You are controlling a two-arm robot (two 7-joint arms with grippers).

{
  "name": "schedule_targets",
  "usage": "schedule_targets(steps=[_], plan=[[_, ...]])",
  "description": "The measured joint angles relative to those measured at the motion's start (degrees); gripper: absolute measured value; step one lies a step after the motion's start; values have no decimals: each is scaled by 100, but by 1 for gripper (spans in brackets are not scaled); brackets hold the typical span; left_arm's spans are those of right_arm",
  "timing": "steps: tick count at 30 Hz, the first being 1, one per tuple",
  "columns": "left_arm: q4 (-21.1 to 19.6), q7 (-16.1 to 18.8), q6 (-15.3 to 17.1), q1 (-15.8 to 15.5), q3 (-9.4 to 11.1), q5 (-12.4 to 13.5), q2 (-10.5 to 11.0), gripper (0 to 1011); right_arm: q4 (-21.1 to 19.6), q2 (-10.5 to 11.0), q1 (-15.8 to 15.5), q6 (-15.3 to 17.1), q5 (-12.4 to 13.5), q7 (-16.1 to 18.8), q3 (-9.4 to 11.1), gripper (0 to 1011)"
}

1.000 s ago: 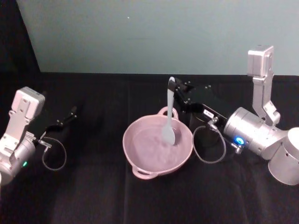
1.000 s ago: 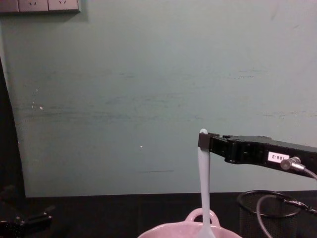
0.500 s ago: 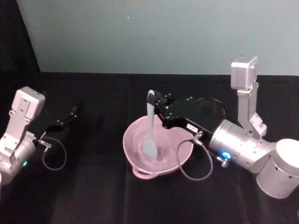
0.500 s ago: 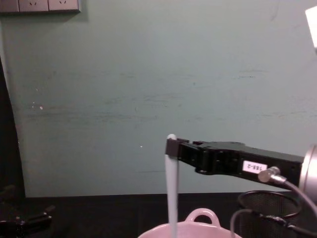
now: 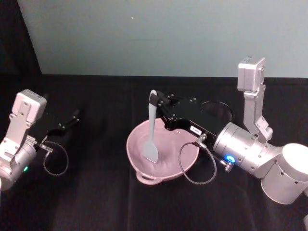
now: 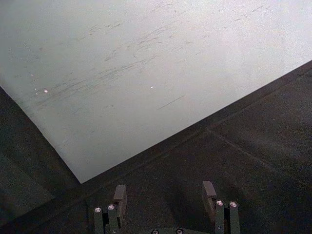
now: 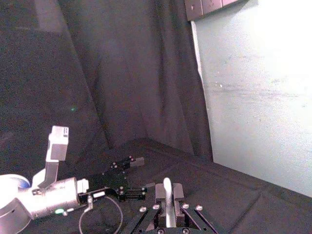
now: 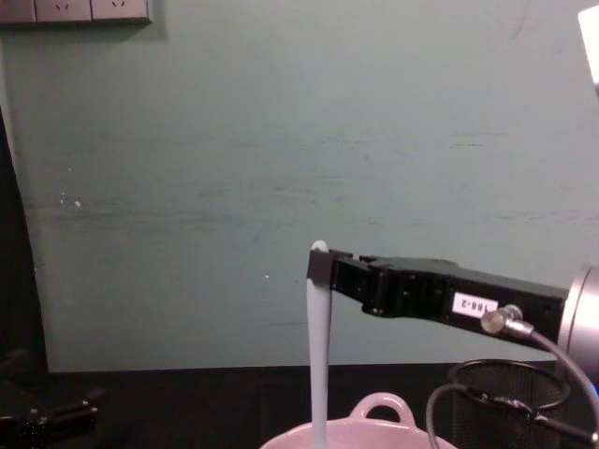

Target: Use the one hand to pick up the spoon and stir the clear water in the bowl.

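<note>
Clamped in the right hand (image 5: 160, 102), a long black gripper with a small white label and a silver cylindrical wrist, the slim white plastic spoon (image 5: 151, 130) hangs almost upright, pinched near its handle end with the flat, pale, spatula-like head down inside the bowl. The right wrist view shows the pale handle (image 7: 167, 202) pressed between the two fingers, and the chest view has the spoon (image 8: 318, 346) dropping straight from the gripper (image 8: 323, 267) into the bowl's rim. So the pick-up looks done and the stirring looks to be under way; what is left, by this reading, is more sweeping through the water and perhaps putting the spoon back.

Outward now: the pale pink rounded bowl (image 5: 185, 163) sits mid-table, smooth and glossy, with small loop handles on its rim; its water is too clear to make out. Just behind the arm stands a black wire-mesh cup (image 8: 501, 398). A looping grey cable (image 5: 195, 171) hangs from the right arm across the bowl's right side. Everything rests on a matte black cloth (image 5: 96, 202). Over on the left, the left gripper (image 6: 163, 197) sits parked with its fingers spread apart, holding nothing.
</note>
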Motion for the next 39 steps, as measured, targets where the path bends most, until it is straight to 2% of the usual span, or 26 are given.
schedule_targets(steps=[8, 15, 21, 30, 39], plan=[[0, 0, 0, 0, 0, 0, 0, 1011, -309, 116, 83, 22, 80, -40, 185, 98], [0, 0, 0, 0, 0, 0, 0, 1011, -733, 392, 293, 303, 183, -271, 550, 98], [0, 0, 0, 0, 0, 0, 0, 1011, -902, 666, 369, 433, 243, -387, 832, 98], [0, 0, 0, 0, 0, 0, 0, 1011, -967, 943, 242, 498, 294, -575, 1178, 98], [0, 0, 0, 0, 0, 0, 0, 1011, -675, 918, 82, 494, 419, -655, 1310, 98]])
